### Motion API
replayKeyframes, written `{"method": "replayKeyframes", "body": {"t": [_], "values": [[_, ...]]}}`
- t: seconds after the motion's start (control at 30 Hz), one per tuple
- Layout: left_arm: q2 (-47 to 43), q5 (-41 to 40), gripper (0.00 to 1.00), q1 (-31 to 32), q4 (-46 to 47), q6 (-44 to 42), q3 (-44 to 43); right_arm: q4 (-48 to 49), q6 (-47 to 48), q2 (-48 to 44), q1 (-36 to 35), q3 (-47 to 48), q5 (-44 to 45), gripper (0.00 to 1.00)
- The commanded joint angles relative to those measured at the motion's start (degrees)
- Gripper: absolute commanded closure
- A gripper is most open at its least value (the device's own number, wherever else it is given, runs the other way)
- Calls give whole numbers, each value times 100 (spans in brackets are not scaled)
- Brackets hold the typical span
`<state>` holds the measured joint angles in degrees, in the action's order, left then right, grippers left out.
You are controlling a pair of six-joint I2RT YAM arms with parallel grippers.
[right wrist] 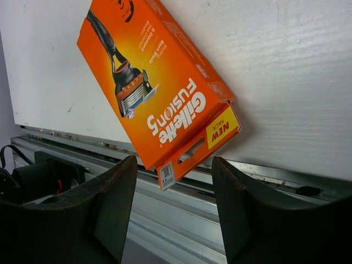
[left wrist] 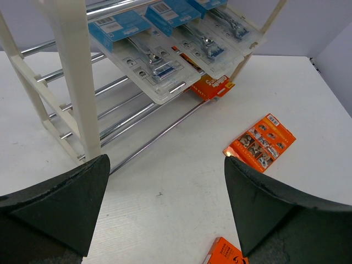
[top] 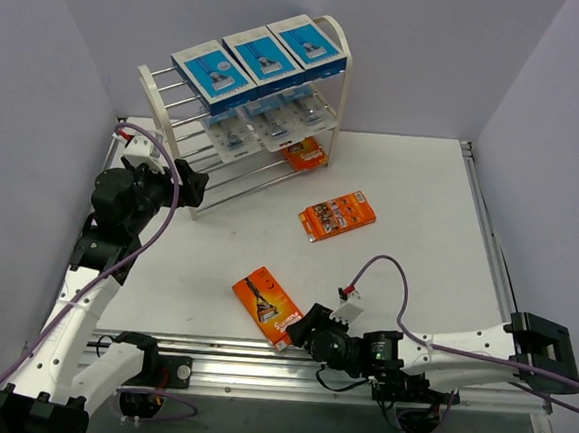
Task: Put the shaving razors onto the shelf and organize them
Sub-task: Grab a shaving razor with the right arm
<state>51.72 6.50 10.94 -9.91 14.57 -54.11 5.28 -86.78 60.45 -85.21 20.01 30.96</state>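
The shelf (top: 149, 90) stands at the back left. It holds three blue boxes (top: 262, 52) on top, three clear blister packs (top: 267, 124) below them, and one orange pack (top: 304, 155) lower down. A second orange pack (top: 337, 215) lies flat mid-table. A third orange pack (top: 267, 305) lies at the front edge, its hang-tab end (right wrist: 212, 135) overhanging the rail. My right gripper (top: 301, 330) (right wrist: 175, 160) is open, its jaws still short of that end and above it. My left gripper (top: 187, 183) (left wrist: 166, 159) hangs open and empty beside the shelf post (left wrist: 74, 66).
An aluminium rail (top: 228, 357) (right wrist: 165, 220) runs along the table's front edge, just under the overhanging pack. Purple cables (top: 170, 207) loop off both arms. Grey walls close the left, back and right sides.
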Motion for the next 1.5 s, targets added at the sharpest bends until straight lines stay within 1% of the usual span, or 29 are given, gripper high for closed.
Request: {"method": "replayKeyframes", "body": {"t": [0.0,0.13,0.37,0.6,0.83,1.0,1.2,1.33,1.47], "values": [[-127,62,6,57,367,-42,-3,122,-356,265,-162,-32,384,48],[-119,27,6,93,297,-59,-47,245,-646,476,-242,-111,446,48],[-110,-9,6,136,271,-77,-56,781,-989,653,-259,-419,490,48],[-75,-61,6,233,235,-121,-65,1010,-1130,705,-251,-498,701,48],[-92,-97,6,277,227,-121,-74,1361,-1235,1039,-242,-542,797,49],[-92,-88,6,286,200,-112,-82,1757,-1482,1197,-233,-700,824,54],[-75,-167,6,321,122,-121,-117,1941,-1552,1469,-233,-674,771,55],[-101,-255,6,321,104,-156,-135,2214,-1657,1663,-233,-735,754,54],[-101,-264,6,321,104,-174,-126,2548,-1781,1865,-233,-814,753,57]]}}
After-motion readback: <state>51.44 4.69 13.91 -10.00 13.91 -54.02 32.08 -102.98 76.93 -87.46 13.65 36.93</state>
